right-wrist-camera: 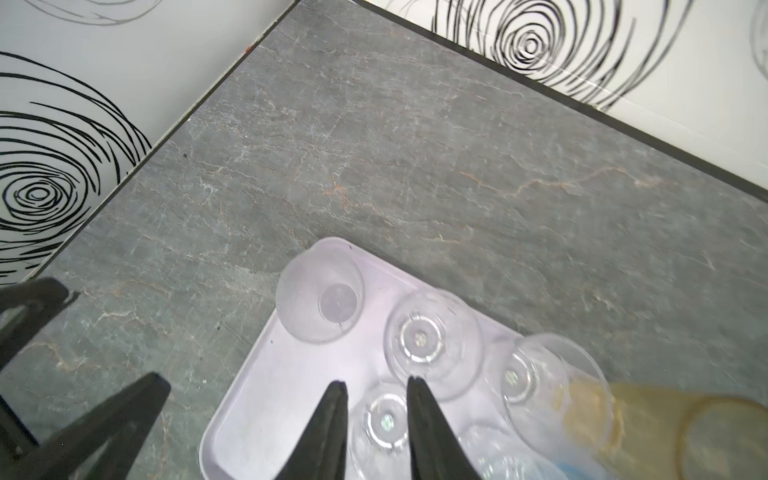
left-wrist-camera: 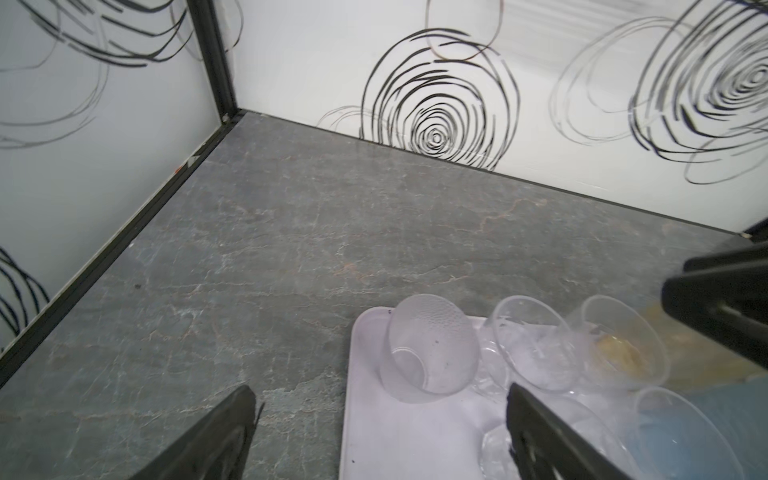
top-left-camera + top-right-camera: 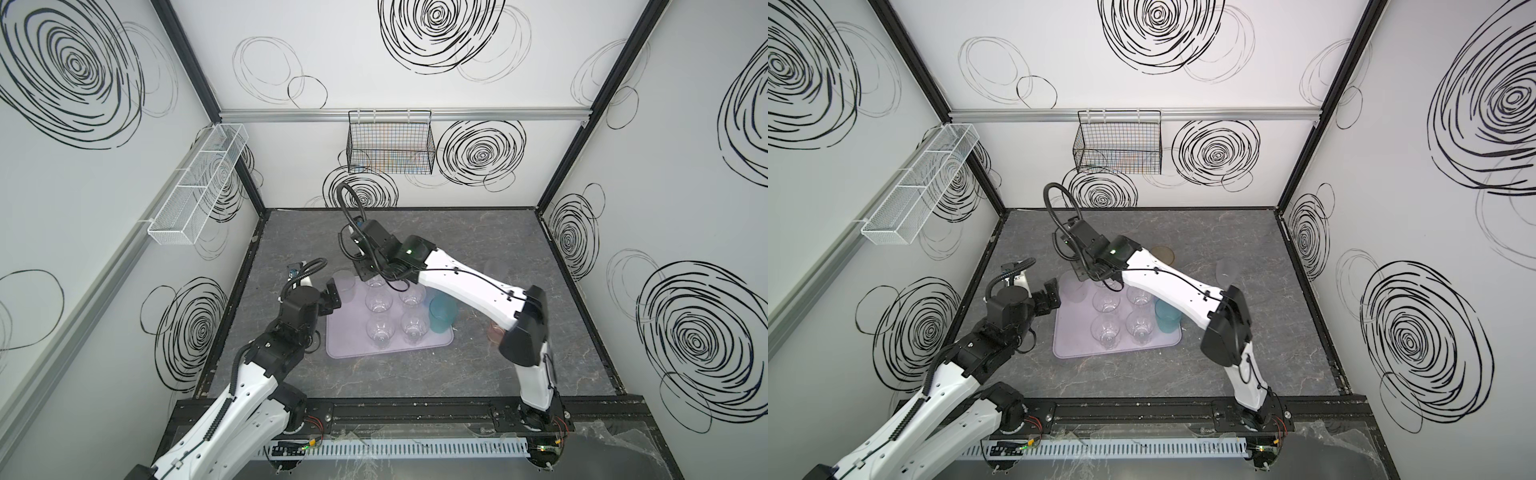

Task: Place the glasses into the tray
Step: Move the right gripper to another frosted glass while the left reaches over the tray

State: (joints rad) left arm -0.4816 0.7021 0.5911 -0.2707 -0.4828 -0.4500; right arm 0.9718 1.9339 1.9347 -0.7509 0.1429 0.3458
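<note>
1. While its jaws are standing narrowly apart, pinching nothing, the right gripper point(image 1: 377, 380) is hovering over a clear glass point(image 1: 384, 419) inside the tray point(image 1: 249, 395).
2. The left gripper point(image 2: 379, 387) is gaping empty at the tray's edge (near its frosted glass point(image 2: 432, 345)).
3. Any sideways drift is, I reckon, risking toppling the neighbouring glasses point(image 1: 432, 336).

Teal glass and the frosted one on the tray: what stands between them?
Two clear glasses, side by side on the tray, stand between the teal glass and the frosted glass. Both top views show this, partly under the right arm.
</note>
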